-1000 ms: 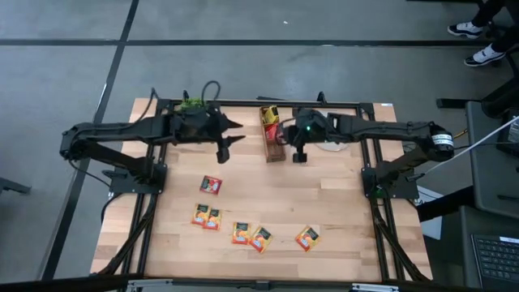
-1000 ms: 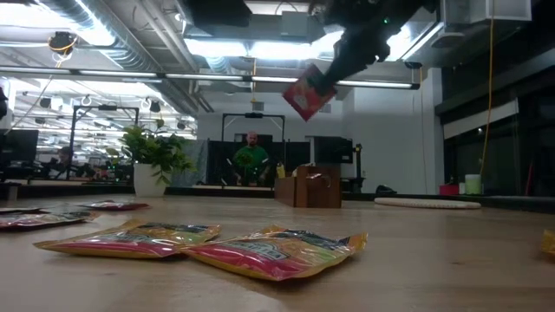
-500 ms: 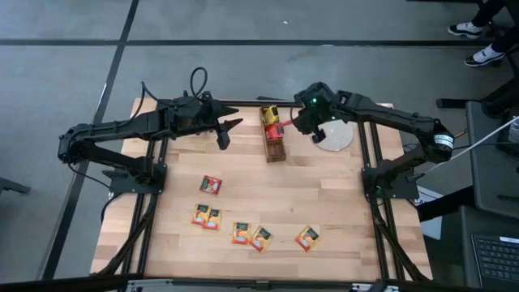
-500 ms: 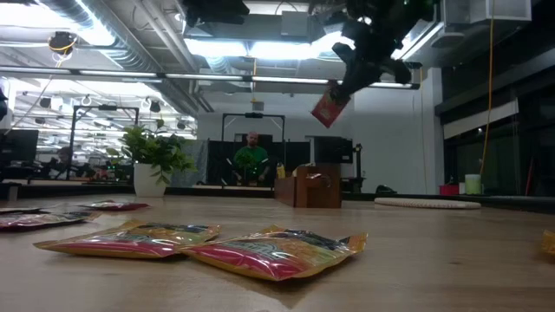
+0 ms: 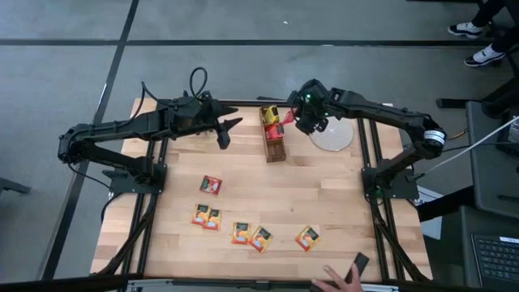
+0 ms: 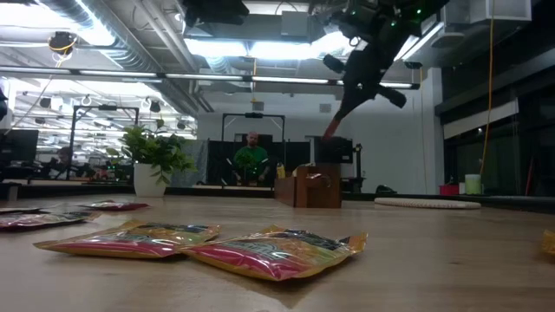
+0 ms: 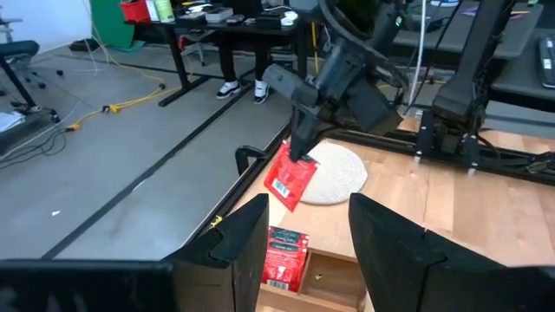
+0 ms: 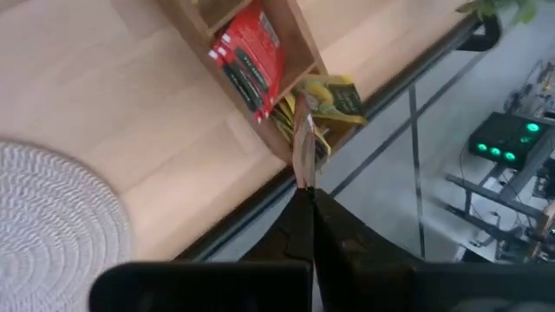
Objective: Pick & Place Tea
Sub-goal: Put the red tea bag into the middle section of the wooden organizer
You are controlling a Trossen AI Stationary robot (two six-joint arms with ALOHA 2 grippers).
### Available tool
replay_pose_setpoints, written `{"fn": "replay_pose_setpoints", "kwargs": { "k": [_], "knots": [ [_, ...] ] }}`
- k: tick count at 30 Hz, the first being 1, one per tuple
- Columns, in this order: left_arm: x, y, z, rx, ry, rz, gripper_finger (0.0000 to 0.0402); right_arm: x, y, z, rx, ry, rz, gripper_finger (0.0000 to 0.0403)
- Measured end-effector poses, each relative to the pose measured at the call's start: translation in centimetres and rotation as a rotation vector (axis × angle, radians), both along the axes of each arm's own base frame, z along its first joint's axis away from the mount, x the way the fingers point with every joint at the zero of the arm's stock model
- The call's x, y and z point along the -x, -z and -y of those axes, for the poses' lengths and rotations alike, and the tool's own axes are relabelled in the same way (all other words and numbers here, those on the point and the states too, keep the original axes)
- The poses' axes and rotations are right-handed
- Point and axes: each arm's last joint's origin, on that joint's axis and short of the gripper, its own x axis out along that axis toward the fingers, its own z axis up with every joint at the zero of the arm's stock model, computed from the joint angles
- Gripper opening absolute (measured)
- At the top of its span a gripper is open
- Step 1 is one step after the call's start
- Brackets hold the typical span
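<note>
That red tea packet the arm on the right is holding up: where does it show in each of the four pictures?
High view: the red sachet hangs from the right gripper, beside the wooden box.
Low view: only its edge shows, above the box.
Left wrist view: centre, dangling before the round woven mat.
Right wrist view: seen edge-on at the fingertips.
Shared landmark: the wooden box.

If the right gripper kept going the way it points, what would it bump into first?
Probably the wooden box: the right gripper, shut on a red sachet, points toward its yellow-sachet end, though depth is unclear.
</note>
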Motion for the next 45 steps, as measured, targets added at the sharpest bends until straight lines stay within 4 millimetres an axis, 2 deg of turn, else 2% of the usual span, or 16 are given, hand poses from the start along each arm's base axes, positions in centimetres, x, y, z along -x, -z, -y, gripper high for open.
{"fn": "replay_pose_setpoints", "kwargs": {
  "k": [12,25,45],
  "knots": [
    [0.1,0.0,-0.1,-0.013,-0.039,-0.005,0.0157,-1.8,1.7,-0.5,-0.059,-0.101,0.000,0.0000],
    [0.1,0.1,-0.1,-0.012,-0.039,-0.011,0.0157,-3.8,5.4,0.5,-0.069,-0.131,-0.075,0.0001],
    [0.1,0.1,-0.1,-0.011,-0.037,-0.015,0.0157,-4.7,6.6,0.9,-0.083,-0.160,-0.059,0.0002]
  ]
}}
